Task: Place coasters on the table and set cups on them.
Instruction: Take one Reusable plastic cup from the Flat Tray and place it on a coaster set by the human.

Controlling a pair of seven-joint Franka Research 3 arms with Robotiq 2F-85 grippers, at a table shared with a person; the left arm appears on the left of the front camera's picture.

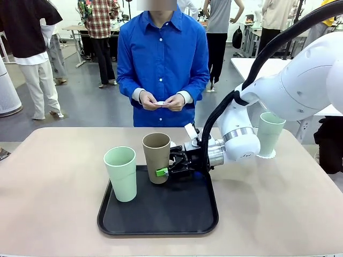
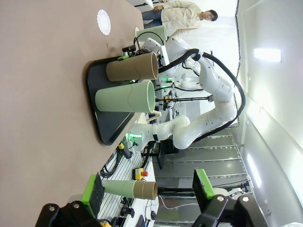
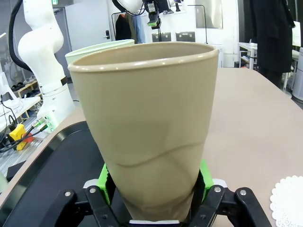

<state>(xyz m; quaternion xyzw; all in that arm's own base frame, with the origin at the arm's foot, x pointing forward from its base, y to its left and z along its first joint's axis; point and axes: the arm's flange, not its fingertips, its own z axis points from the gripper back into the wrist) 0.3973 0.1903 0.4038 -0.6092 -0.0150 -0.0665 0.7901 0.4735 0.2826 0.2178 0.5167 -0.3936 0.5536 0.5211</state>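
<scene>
Black tray [image 1: 161,217] on table [image 1: 53,176]: right jaws clamp olive-brown cup [image 1: 156,152]

In the front view the floor [image 1: 91,107] is smooth and grey. A white table [image 1: 241,65] stands at the right. More desks [image 1: 72,29] are far at the back, where some people [image 1: 102,32] stand. A white ribbed cylinder [image 1: 8,91] stands on the floor at the left edge.

The left wrist view is rolled on its side. There the ceiling [image 2: 279,123] is white with two bright light panels [image 2: 267,54], and a grey slatted wall [image 2: 218,161] meets it.

The right wrist view shows a grey door [image 3: 87,26] with a handle, a framed glass panel [image 3: 208,14] and white desks [image 3: 248,47], all in bright, even light.
</scene>
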